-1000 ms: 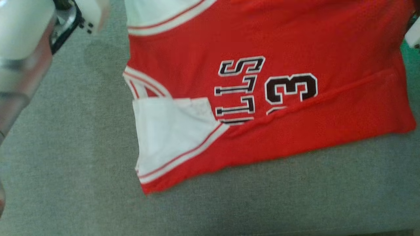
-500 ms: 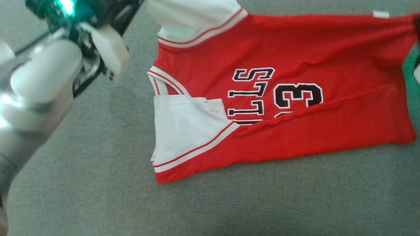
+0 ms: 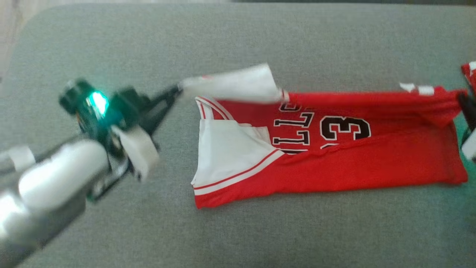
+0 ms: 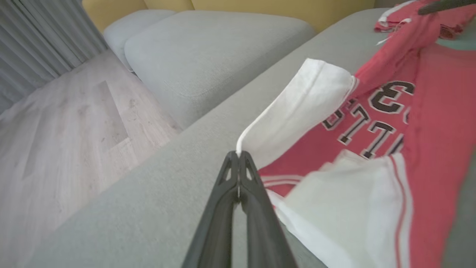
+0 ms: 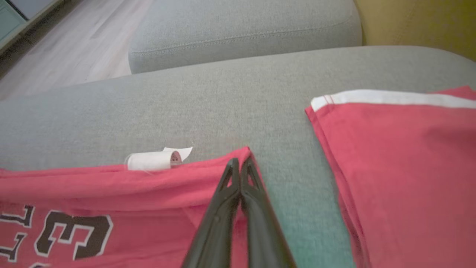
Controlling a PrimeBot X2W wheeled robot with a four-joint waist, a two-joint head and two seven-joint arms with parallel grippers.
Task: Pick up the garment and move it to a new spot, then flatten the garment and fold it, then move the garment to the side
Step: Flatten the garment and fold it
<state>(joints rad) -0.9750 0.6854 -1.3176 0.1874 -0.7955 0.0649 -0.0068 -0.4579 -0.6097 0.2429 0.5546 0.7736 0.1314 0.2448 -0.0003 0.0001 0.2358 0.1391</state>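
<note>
The garment [image 3: 353,163] is a red jersey with white sleeves and black lettering, lying across a grey sofa cushion [image 3: 260,37]. My left gripper [image 3: 179,88] is shut on the far white sleeve [image 3: 238,83] and holds it lifted off the cushion. The left wrist view shows the fingertips [image 4: 238,153] pinching the sleeve's edge [image 4: 297,108]. At the right edge, my right gripper [image 3: 462,97] is shut on the far hem corner. In the right wrist view its tips [image 5: 241,160] clamp the red corner [image 5: 208,175] beside a white tag [image 5: 156,159]. The near part of the garment lies folded flat.
A second piece of red cloth with a white band [image 5: 401,167] lies on the cushion to the right of the garment. A neighbouring grey cushion [image 4: 208,48] and wood floor [image 4: 55,130] lie beyond the left end. A yellow backrest [image 5: 416,22] stands behind.
The head camera has shifted, so the garment sits smaller and lower in view. Both grippers have brought the garment's far edge up and over, now covering the top of the lettering.
</note>
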